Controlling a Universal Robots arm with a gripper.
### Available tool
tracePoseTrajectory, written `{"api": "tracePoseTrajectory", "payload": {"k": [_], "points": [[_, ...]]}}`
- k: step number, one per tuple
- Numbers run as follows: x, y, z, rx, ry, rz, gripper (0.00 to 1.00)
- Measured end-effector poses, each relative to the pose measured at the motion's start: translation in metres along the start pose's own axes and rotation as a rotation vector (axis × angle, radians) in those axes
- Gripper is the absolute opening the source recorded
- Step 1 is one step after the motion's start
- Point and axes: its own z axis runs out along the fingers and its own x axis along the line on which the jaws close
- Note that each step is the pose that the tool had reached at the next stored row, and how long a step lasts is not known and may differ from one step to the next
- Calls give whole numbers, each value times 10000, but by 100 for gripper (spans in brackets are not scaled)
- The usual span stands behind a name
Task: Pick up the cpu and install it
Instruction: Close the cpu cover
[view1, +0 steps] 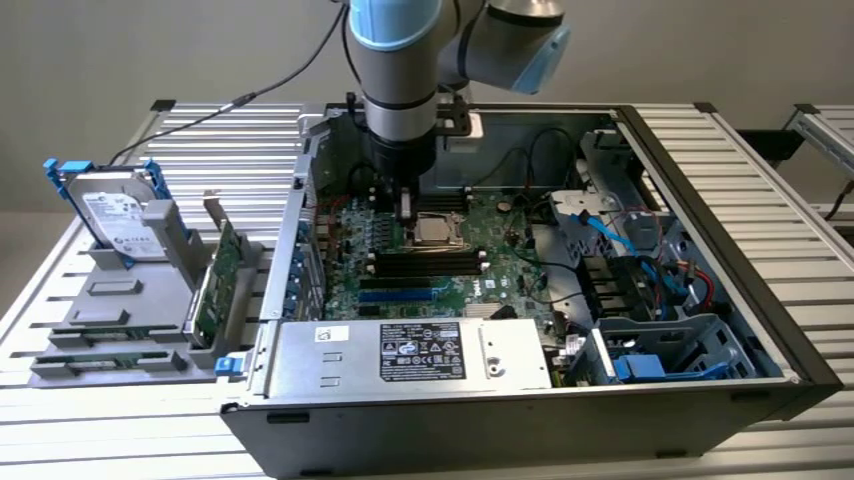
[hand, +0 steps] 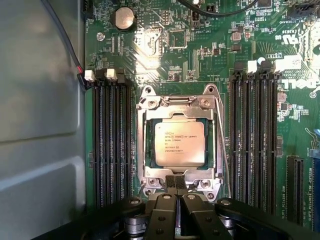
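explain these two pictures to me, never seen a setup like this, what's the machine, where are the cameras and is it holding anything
The machine is a robot arm reaching down into an open computer case that lies on a slatted metal table. The exterior view comes from a camera off the arm that sees the whole scene. The wrist view comes from a camera on the arm, looking past its gripper at the green motherboard. The silver square lying in the metal socket is the cpu. The gripper hangs right beside it, shut and holding nothing. On the exterior view's left, a grey rack holds a hard drive and green circuit cards.
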Motion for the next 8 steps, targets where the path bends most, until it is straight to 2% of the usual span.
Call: {"api": "tracePoseTrajectory", "payload": {"k": [8], "points": [[-24, -15, 14, -10, 0, -1, 11]]}}
